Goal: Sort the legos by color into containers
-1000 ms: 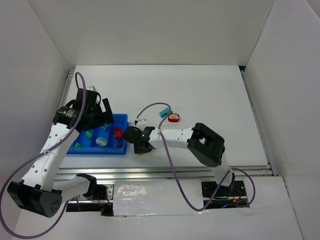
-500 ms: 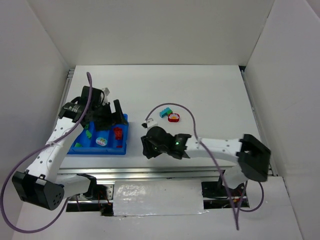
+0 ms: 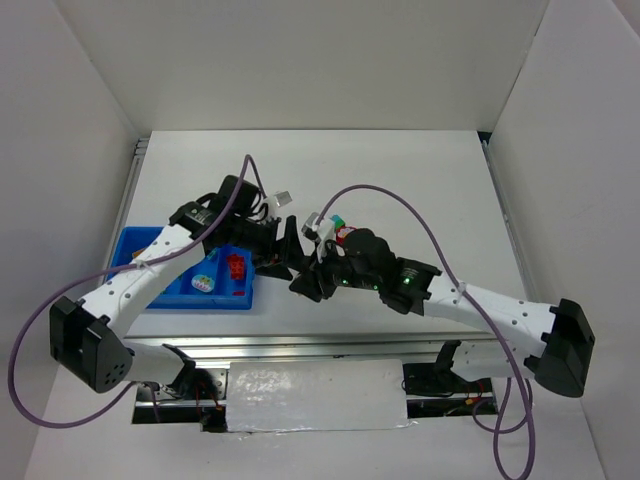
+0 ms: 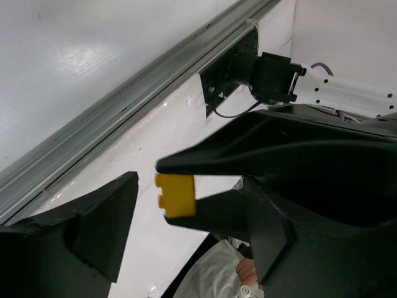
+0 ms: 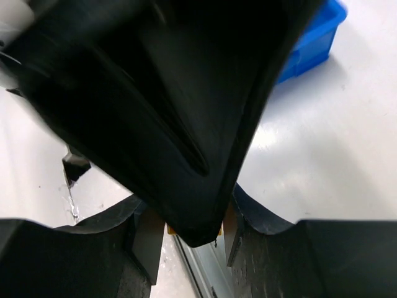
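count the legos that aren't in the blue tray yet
4: a yellow brick held in the right gripper, plus a teal brick, a green brick and a red piece side by side on the table further back. The arms may hide others.

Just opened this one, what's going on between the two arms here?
It looks like a handover beside the blue tray. The right gripper is clamped on a yellow brick and holds it between the left gripper's fingers, which stand apart on either side without visibly touching it. The tray already holds a few pieces, including red bricks.
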You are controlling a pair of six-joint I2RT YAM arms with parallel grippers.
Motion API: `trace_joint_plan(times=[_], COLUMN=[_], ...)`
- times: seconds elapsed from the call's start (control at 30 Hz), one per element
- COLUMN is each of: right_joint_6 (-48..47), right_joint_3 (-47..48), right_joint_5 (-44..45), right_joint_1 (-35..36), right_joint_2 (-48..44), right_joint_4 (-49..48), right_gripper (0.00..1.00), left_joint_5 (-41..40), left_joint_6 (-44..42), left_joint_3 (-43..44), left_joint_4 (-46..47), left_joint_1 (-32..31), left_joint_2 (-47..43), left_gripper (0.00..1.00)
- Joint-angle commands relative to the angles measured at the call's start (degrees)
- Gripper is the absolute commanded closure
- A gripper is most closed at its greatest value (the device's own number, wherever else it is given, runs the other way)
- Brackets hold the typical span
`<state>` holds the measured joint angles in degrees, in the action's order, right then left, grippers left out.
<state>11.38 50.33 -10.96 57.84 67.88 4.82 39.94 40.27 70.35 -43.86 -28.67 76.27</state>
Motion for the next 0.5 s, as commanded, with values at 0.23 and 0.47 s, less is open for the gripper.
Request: trace_joint_plan(times=[0.23,0.47], right_joint_6=[-3.46,-5.31], right_joint_3=[-1.19,-0.49], right_joint_5=[0.94,-0.11], right_joint_1=[-4.40,-5.11], right_joint_2=[-8.37,-7.67], right_joint_4=[-2.80,-2.36], right_gripper=[1.00,1.00], left_joint_5=[1.45,3.56], left_joint_6=[2.62,4.11], left_joint_3=[0.57,2.87], left_joint_4=[3.16,5.79], left_joint_1=[-4.46,-6.31], left_joint_2=[1.69,3.27], left_gripper=[0.24,0.61])
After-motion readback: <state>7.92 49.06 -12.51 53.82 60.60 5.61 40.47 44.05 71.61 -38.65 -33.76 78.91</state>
